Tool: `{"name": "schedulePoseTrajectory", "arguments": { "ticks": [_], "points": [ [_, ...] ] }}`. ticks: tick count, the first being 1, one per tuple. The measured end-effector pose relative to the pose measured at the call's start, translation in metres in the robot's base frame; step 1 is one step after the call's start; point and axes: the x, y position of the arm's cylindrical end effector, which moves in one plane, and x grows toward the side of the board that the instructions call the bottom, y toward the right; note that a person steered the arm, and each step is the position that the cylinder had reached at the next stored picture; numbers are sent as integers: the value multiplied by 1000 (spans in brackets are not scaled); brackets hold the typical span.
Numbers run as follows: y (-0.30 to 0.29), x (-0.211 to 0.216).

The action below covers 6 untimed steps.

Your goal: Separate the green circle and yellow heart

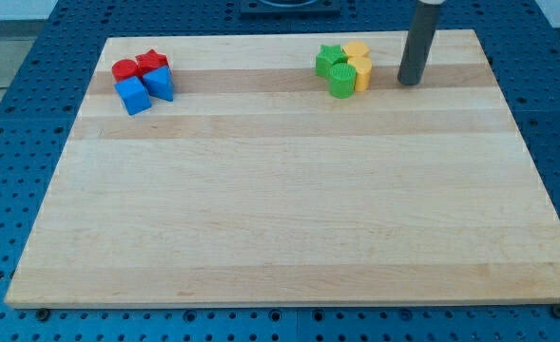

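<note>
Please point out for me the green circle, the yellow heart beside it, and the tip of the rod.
green circle (pixel 342 80), camera view, on its round top face.
yellow heart (pixel 361 72), camera view, on its upper face, touching the green circle's right side.
my tip (pixel 410 82), camera view, the rod's very end, right of the yellow heart, apart.

no readable text, labels or numbers anywhere in view

Left of my dark grey tip (pixel 409 83): green circle (pixel 342 80), green star-like block (pixel 330 59), two yellow blocks (pixel 358 62); farther left, two red blocks (pixel 139 66), two blue blocks (pixel 144 91); pale striped wooden board (pixel 289 199).
</note>
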Motion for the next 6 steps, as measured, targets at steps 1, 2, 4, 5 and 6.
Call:
{"name": "schedulePoseTrajectory", "arguments": {
  "ticks": [1,2,4,5,6],
  "points": [
    [-13,-2],
    [-43,-3],
    [-129,9],
    [-158,17],
    [-167,17]
  ]
}}
